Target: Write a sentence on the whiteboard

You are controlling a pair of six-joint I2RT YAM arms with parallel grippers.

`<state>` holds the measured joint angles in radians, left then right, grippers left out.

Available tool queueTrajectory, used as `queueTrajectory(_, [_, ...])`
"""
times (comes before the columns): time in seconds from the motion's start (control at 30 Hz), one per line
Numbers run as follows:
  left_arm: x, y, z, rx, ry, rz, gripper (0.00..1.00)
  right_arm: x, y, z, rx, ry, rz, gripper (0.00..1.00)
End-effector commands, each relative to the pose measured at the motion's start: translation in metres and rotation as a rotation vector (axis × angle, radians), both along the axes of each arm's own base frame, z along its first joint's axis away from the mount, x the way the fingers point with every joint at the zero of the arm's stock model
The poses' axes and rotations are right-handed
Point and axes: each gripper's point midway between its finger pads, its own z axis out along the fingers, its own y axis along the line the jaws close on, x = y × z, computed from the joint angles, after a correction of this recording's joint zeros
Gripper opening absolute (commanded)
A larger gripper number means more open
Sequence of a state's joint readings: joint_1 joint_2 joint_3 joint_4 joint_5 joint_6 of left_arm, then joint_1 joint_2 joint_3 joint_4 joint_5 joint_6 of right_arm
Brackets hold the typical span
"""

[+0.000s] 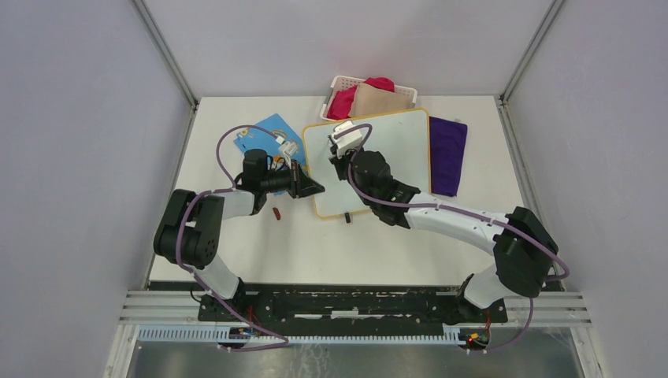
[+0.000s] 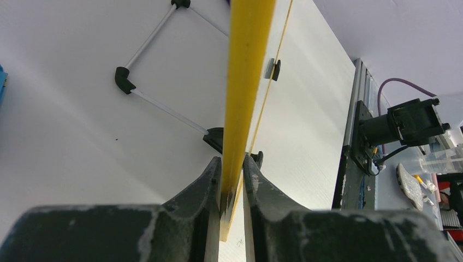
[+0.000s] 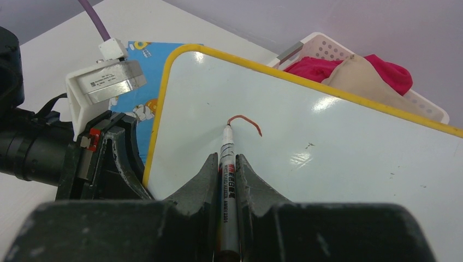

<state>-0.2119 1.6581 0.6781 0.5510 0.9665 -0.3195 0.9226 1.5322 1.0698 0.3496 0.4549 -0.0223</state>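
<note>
Two grips, left claw (image 2: 232, 185) on whiteboard (image 2: 248, 82) edge, right claw (image 3: 225, 162) on marker (image 3: 228, 191), tip pointing forward

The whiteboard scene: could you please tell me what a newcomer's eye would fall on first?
The right gripper clamps a marker with its tip on the whiteboard, at the end of a short red stroke near the board's far left corner. The left gripper pinches the yellow frame at the board's left edge. Behind it, a white basket holds bunched cloths.
</note>
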Motion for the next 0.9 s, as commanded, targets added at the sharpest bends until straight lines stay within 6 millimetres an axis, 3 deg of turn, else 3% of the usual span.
queueTrajectory(0.0, [0.007, 0.002, 0.006, 0.036, -0.058, 0.018, 0.02, -0.001, -0.015, -0.005, -0.010, 0.014, -0.041, 0.00])
queueTrajectory(0.43, [0.007, 0.003, 0.005, 0.042, -0.058, 0.020, 0.02, 0.001, -0.042, -0.013, -0.027, 0.030, -0.116, 0.00])
queueTrajectory(0.87, [0.007, 0.001, 0.005, 0.045, -0.059, 0.017, 0.02, -0.013, -0.031, -0.019, -0.019, 0.043, -0.006, 0.00])
